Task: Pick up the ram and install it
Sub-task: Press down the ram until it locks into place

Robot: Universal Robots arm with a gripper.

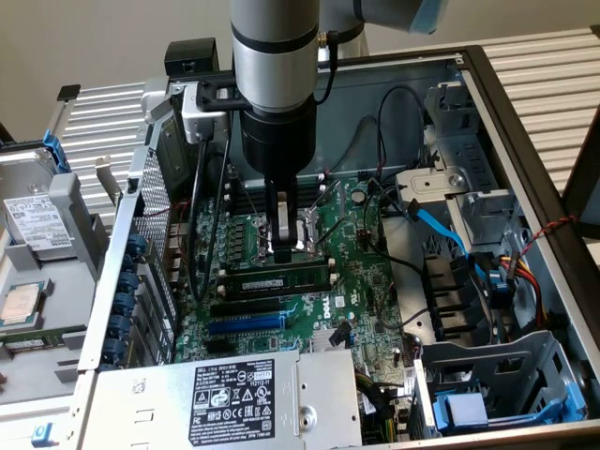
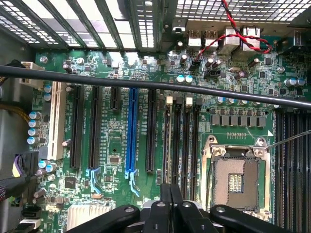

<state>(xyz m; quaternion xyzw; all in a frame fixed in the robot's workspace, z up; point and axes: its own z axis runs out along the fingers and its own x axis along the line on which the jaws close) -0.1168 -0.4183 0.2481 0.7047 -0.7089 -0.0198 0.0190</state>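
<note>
Above the motherboard, beside its CPU socket, my gripper hangs, fingers pressed together, near the ram.

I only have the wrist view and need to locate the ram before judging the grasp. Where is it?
Observer: In the exterior view the ram lies lengthwise beside the processor socket, on the side toward the blue expansion slot.
Operator: And the gripper relative to it?
Observer: The gripper hangs over the socket's edge, its tips near the ram's long edge. I cannot tell whether they touch it.
Operator: Anything nearby that could snag?
Observer: A blue flat cable runs at the exterior view's right of the board, well apart from the gripper.
</note>
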